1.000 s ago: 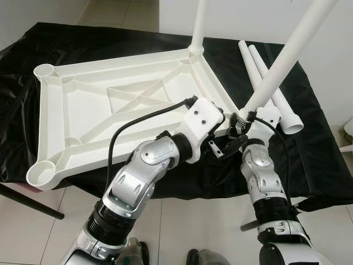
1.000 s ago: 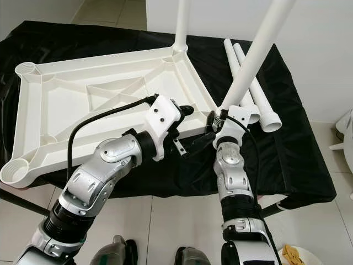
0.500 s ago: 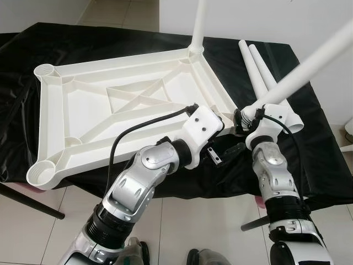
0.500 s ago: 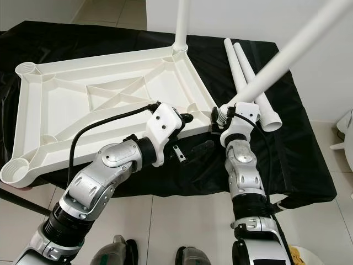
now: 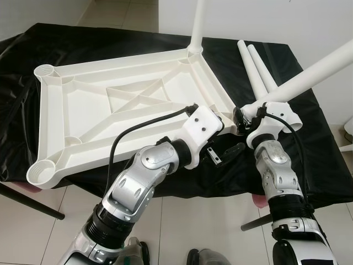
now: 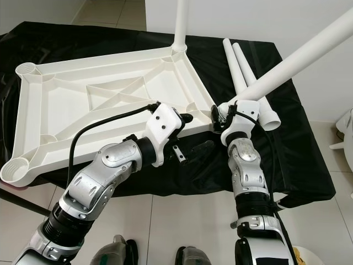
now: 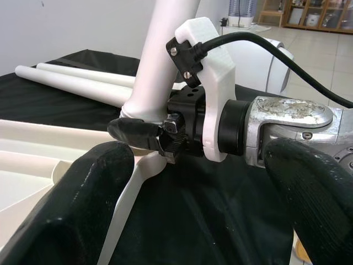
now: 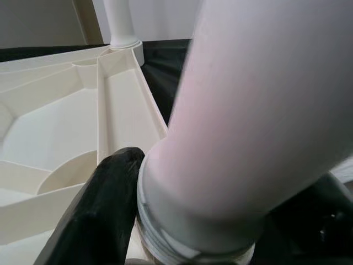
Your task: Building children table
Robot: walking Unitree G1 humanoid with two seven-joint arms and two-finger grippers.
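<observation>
At the lower centre of the left eye view, the left gripper (image 5: 229, 152) hangs just off the near edge of the table, its two black fingers spread apart and holding nothing; in the left wrist view those fingers (image 7: 91, 193) frame the right gripper and the leg it carries. Directly to the right, the right gripper (image 5: 242, 115) is clamped on the threaded lower end of a long white plastic table leg (image 5: 309, 77), which slants up toward the upper right corner of the frame. The leg's threaded end sits at the near right corner socket of the upturned white plastic tabletop with ribbed underside (image 5: 83, 110); whether the thread has entered the socket cannot be told. The tabletop lies on a black cloth-covered table (image 5: 320, 160), filling the left and centre of the frame, with open round sockets at its two left corners. At its far right corner, a second white leg, already fitted upright (image 5: 197, 25), rises out of the top edge. In the upper right, two loose white legs lying side by side (image 5: 256, 69) rest on the cloth, touching each other.
</observation>
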